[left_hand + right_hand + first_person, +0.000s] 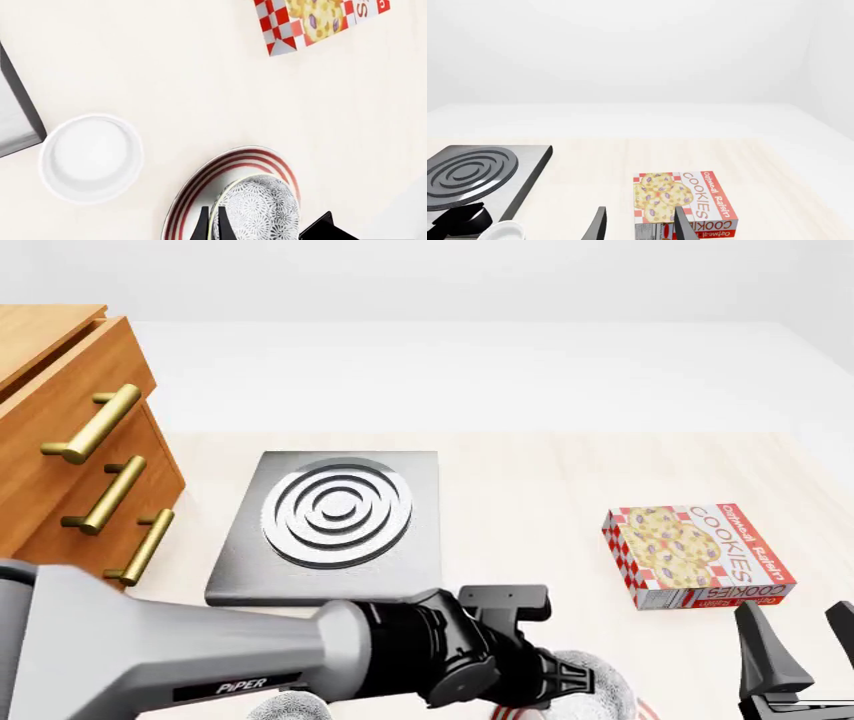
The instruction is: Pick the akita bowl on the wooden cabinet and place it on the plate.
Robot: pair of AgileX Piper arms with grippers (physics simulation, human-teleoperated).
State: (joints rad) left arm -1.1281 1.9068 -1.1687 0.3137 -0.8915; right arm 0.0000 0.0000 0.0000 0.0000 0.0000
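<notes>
Front view: left hand (pixel 210 225) low over plate (pixel 200 182).

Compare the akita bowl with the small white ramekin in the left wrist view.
The akita bowl carries a dense dark pattern on grey-white; the ramekin is plain white. The bowl is over the red-ringed plate, with the left gripper at its rim; the ramekin sits on the bare table, untouched. Both are round.

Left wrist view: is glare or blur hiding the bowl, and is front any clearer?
Left wrist view: sharp, no glare, shadows faint; the akita bowl sits over the plate, cropped by the frame edge. Front view: equally sharp, but the left arm blocks part of the bowl.
</notes>
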